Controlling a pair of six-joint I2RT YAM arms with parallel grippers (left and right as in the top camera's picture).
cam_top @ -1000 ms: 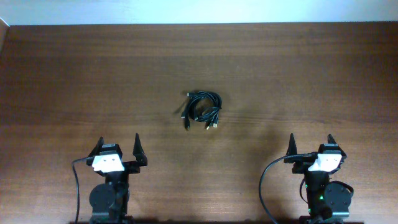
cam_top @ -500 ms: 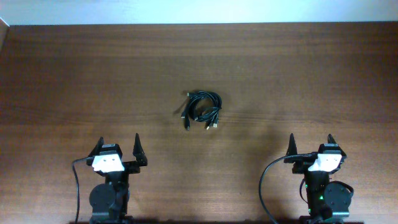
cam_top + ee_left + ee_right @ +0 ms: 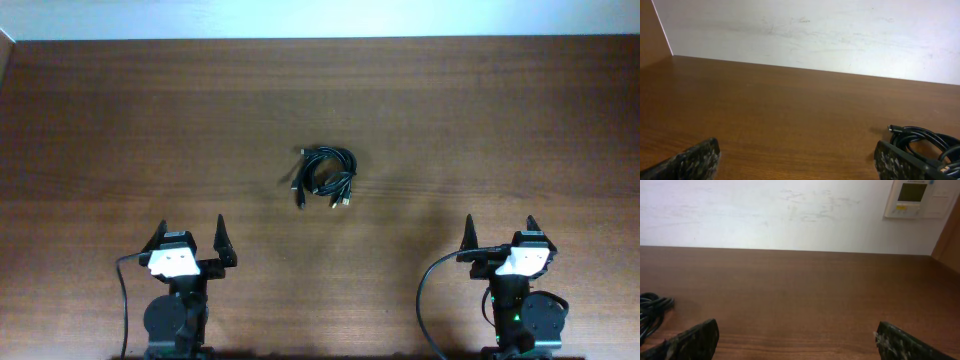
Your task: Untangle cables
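Office-like room, long wood-grain table (image 3: pixel 500 120), scuffed white wall (image 3: pixel 815 35), wall thermostat panel (image 3: pixel 918 198)

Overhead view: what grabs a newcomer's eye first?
A small tangled bundle of black cables lies alone near the middle of the wooden table. Both arms sit at the near edge, left end effector and right end effector open, apart from it.

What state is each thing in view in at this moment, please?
cables, bundled in one tangled coil on the table, touched by neither gripper.
left gripper, open, empty, away from the coil.
right gripper, open, empty, away from the coil.
wall panel, display too small to read.
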